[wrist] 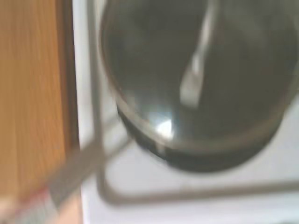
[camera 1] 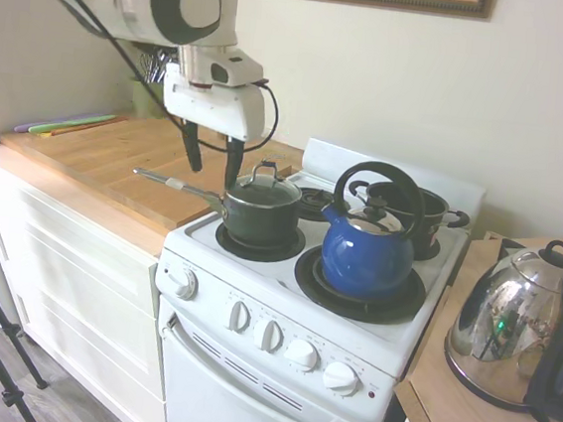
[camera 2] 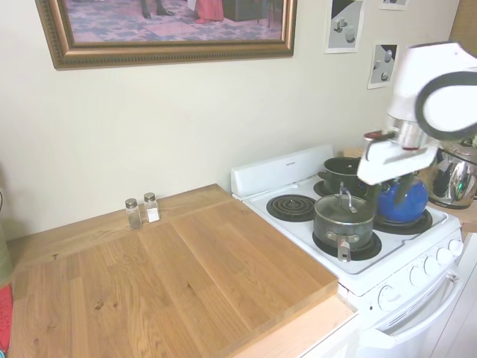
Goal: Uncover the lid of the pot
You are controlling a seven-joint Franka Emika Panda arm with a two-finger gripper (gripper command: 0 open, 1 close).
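Gripper: the white two-finger gripper [camera 1: 207, 159] hangs in the air with its two dark fingers [camera 1: 190, 146] pointing down and spread apart, holding nothing.
Lid: the round glass lid with metal rim and arched metal loop handle [camera 1: 263, 183] sits closed on the pot, just below the gripper and slightly toward the stove side; nothing touches it.
Pot: the small dark grey saucepan [camera 1: 259, 216] stands on the front burner nearest the counter; its long straight metal handle [camera 1: 176, 185] reaches out beneath the gripper, over the wooden countertop [camera 1: 116, 165].
Wrist view: blurred; the lid [wrist: 196, 79] fills most of it, with the wood at one edge.
Beyond the pot: a blue kettle with a black handle [camera 1: 368, 245] stands just beside the saucepan, on the side away from the gripper, and a black two-handled pot [camera 1: 408, 209] behind it.
Far side: a shiny metal kettle [camera 1: 515, 328] stands well apart from the gripper.
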